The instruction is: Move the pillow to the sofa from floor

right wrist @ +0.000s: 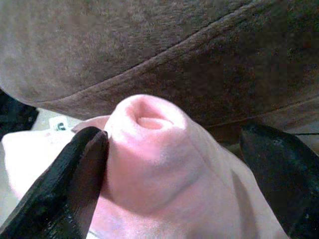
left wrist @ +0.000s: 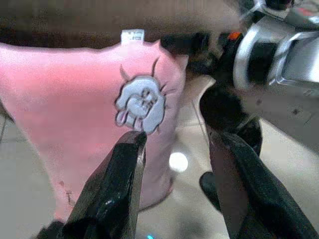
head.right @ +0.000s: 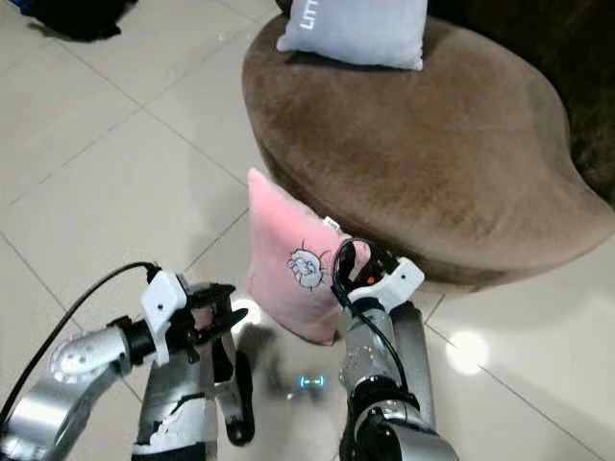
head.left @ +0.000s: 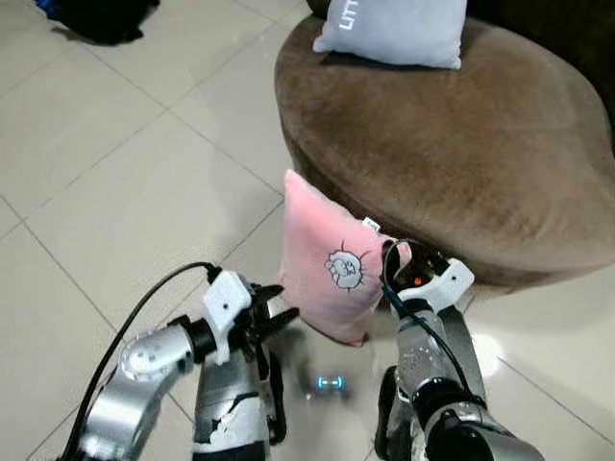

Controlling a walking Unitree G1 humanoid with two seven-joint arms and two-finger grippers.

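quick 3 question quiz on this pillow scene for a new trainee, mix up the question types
1. True or false: the pink pillow already lies on top of the brown sofa.
2. Which gripper has the pillow's corner between its fingers? A) left gripper B) right gripper C) neither
3. Fill in: the pillow resting on the sofa seat is ____ in colour.

Key
1. False. It stands upright on the tiled floor, against the sofa's front edge.
2. B. The right wrist view shows the pink corner between two spread fingers; the left gripper is open beside the pillow's other edge.
3. Grey; the grey pillow sits at the sofa's far end.
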